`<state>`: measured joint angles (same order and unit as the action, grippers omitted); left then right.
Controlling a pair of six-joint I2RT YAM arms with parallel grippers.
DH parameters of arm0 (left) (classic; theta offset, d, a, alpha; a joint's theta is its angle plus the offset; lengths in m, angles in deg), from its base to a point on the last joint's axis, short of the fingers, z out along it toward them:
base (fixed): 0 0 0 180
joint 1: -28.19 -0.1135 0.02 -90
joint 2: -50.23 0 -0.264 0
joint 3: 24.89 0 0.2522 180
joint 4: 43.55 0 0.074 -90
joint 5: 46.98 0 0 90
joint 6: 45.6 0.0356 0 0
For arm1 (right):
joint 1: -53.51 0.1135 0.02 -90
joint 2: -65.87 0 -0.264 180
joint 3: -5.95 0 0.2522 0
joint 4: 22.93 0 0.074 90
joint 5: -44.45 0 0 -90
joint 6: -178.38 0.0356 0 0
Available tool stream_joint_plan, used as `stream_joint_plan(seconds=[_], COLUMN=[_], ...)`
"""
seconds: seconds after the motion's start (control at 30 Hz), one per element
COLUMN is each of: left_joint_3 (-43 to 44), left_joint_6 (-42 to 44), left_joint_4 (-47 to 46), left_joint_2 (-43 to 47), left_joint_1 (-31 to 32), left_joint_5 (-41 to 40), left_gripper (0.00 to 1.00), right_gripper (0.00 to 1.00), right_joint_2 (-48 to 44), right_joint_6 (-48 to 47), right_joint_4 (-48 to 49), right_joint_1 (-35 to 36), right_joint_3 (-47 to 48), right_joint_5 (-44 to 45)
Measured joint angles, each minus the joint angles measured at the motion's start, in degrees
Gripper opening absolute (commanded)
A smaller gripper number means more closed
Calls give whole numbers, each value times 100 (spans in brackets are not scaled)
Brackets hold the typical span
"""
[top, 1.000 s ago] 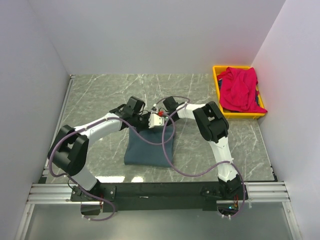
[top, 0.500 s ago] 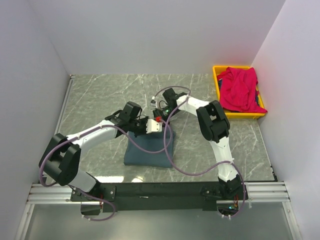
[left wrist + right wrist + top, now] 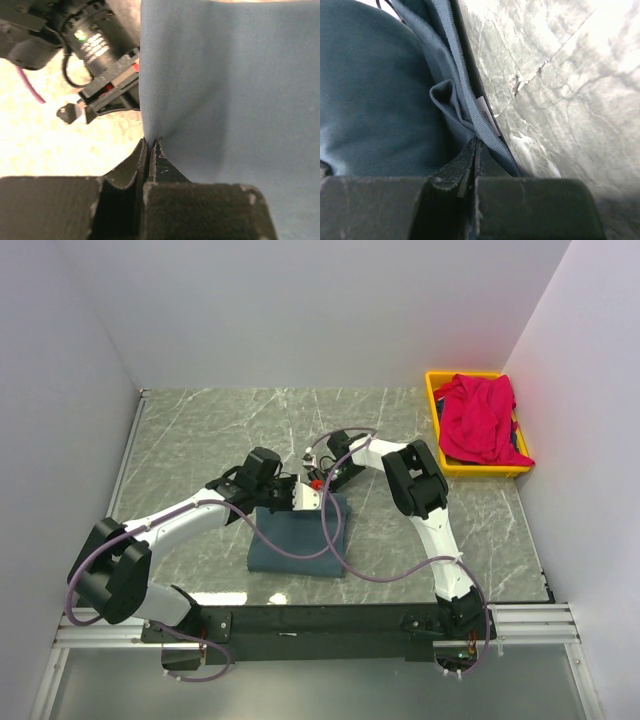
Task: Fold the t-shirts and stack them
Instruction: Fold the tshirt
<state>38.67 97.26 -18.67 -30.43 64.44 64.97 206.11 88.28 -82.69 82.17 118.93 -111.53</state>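
— Two hands on one shirt, seen from above: what has moved?
— The left hand [image 3: 305, 497] has come slightly nearer along the far edge of the blue-grey shirt [image 3: 295, 545], and has risen a little. The right hand [image 3: 322, 480] is back at that same edge. The shirt lies mid-worktop, and its folded outline has hardly changed. I judge this fold nearly settled.
— And the left wrist view?
— Fingers pressed together, pinching the shirt's edge. The cloth beyond runs smooth.
— And the right wrist?
— Closed likewise, nipping the hem beside a white label [image 3: 486, 115].
— And the other shirt?
— The red shirt [image 3: 480, 420] is heaped in the yellow bin [image 3: 432, 390] at the far right corner, so more than half the job remains.
— Surroundings?
— Grey-green marbled worktop [image 3: 200, 430], with plain pale walls [image 3: 300, 310] on three sides.
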Motion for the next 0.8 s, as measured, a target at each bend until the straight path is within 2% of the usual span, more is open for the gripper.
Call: stream_joint_plan(seconds=[0.43,0.8], left_joint_3=[-7,-658], left_joint_6=[87,131], left_joint_4=[-603,-1906], left_joint_2=[-470,-721], left_joint_1=[-52,-52], left_joint_5=[-236,-560], left_gripper=[0,1], right_gripper=[0,0], right_joint_2=[37,35], right_joint_6=[-127,-127], right_joint_4=[-125,-223], right_joint_1=[0,-2], right_joint_3=[63,149], right_joint_5=[-28,144])
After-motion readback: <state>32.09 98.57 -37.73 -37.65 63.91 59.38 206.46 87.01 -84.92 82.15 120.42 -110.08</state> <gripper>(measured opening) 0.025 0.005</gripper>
